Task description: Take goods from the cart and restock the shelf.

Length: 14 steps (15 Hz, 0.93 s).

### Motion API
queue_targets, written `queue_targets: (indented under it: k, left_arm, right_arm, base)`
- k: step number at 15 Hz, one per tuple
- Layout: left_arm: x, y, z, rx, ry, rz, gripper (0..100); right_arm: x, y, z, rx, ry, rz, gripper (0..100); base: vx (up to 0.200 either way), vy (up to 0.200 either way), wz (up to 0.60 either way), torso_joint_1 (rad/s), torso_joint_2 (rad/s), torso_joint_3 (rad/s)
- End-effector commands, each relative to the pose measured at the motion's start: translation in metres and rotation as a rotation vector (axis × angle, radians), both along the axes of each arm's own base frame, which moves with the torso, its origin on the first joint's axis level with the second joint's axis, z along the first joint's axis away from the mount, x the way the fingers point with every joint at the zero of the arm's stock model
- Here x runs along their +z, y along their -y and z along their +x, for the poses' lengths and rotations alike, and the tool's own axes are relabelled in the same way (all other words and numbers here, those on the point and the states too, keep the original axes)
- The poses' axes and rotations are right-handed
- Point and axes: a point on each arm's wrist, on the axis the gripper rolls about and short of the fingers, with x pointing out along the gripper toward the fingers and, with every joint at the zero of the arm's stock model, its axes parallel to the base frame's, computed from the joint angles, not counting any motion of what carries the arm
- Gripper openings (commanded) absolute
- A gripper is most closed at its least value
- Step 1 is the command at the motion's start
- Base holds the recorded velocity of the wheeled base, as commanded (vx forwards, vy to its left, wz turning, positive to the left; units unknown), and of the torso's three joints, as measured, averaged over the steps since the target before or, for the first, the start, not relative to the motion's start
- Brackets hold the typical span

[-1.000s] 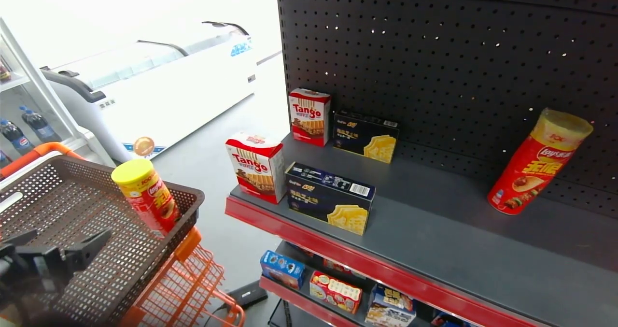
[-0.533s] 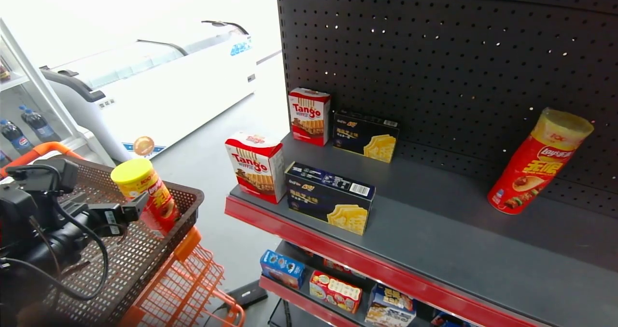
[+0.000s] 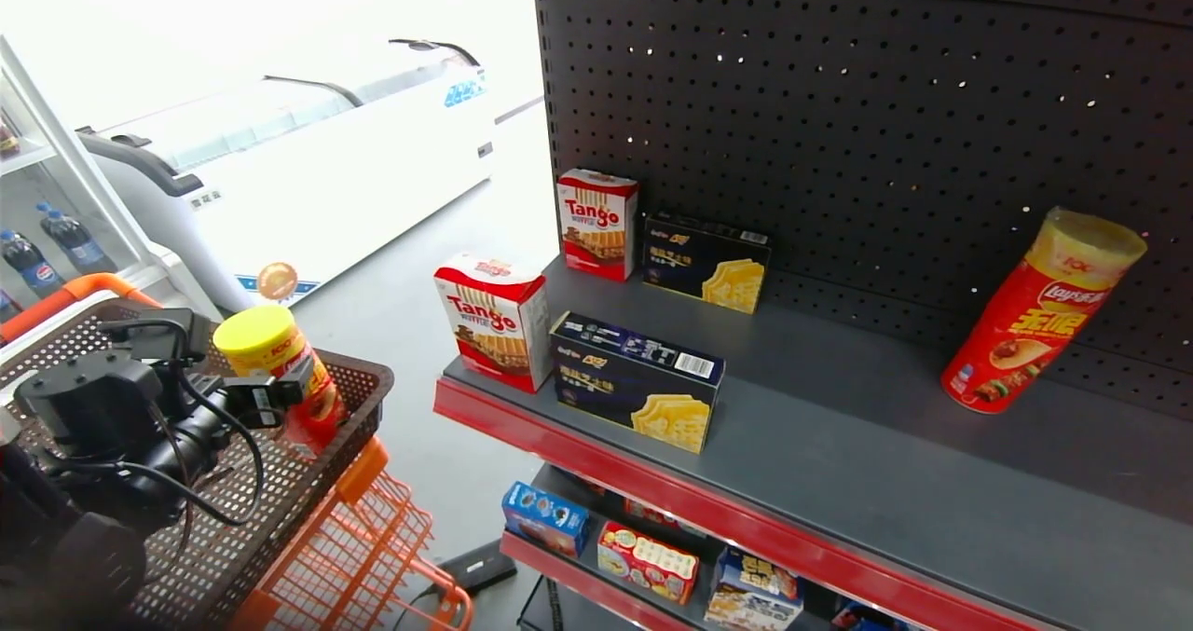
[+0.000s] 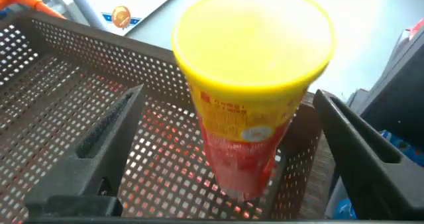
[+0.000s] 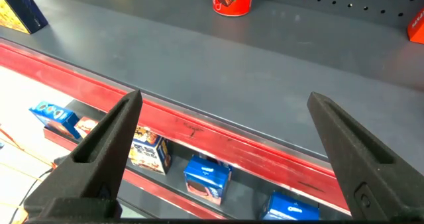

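Far left, a brown perforated basket (image 3: 371,372) seated on an orange cart (image 3: 373,556). Inside it, at the corner nearest the shelf, an upright red chip can (image 3: 291,361) with a yellow lid. Left gripper (image 4: 228,98) level with the can and straddling it, fingers (image 4: 109,134) spread wide, one to each side, a gap visible between each finger and the can's wall; no contact.

Further right, the grey shelf (image 3: 839,426) with its red front lip. At its left end, a red-and-white wafer box (image 3: 492,322) touching a dark blue box (image 3: 637,381) at the front edge; behind them, against the pegboard, a second wafer box (image 3: 597,224) just beside a second dark box (image 3: 706,263). Well apart, toward the right, another red chip can (image 3: 1039,309) at the back by the pegboard.

Right gripper (image 5: 225,98) poised over the shelf's front lip, fingers spread, holding nothing; small boxed goods (image 5: 205,177) on the lower tier beneath.
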Motion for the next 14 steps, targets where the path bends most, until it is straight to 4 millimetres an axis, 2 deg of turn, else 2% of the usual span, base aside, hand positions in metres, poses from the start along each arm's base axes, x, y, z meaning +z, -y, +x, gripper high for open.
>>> queue_targets:
  k: [1, 9, 10, 13, 14]
  left_arm:
    - [-0.024, -0.004, 0.019, -0.009, -0.038, -0.008, 100]
    - [-0.033, -0.009, 0.061, -0.047, 0.03, 0.003, 100]
    - [-0.032, -0.009, 0.065, -0.056, 0.045, 0.001, 0]
    - [-0.029, -0.006, 0.07, -0.072, 0.049, 0.008, 0]
    - [-0.017, -0.003, 0.068, -0.088, 0.077, 0.038, 0]
  right_arm:
    - [0.0, 0.0, 0.0, 0.001, -0.001, 0.0, 100]
    - [0.0, 0.0, 0.0, 0.001, -0.001, 0.0, 100]
    - [0.0, 0.0, 0.0, 0.001, -0.001, 0.0, 100]
    - [0.0, 0.0, 0.0, 0.001, -0.001, 0.0, 100]
    - [0.0, 0.0, 0.0, 0.001, -0.001, 0.0, 100]
  base:
    - [0.0, 0.0, 0.0, 0.0, 0.0, 0.0]
    - [0.0, 0.0, 0.0, 0.0, 0.0, 0.0]
    - [0.0, 0.0, 0.0, 0.0, 0.0, 0.0]
    - [0.0, 0.0, 0.0, 0.0, 0.0, 0.0]
    - [0.0, 0.0, 0.0, 0.0, 0.0, 0.0]
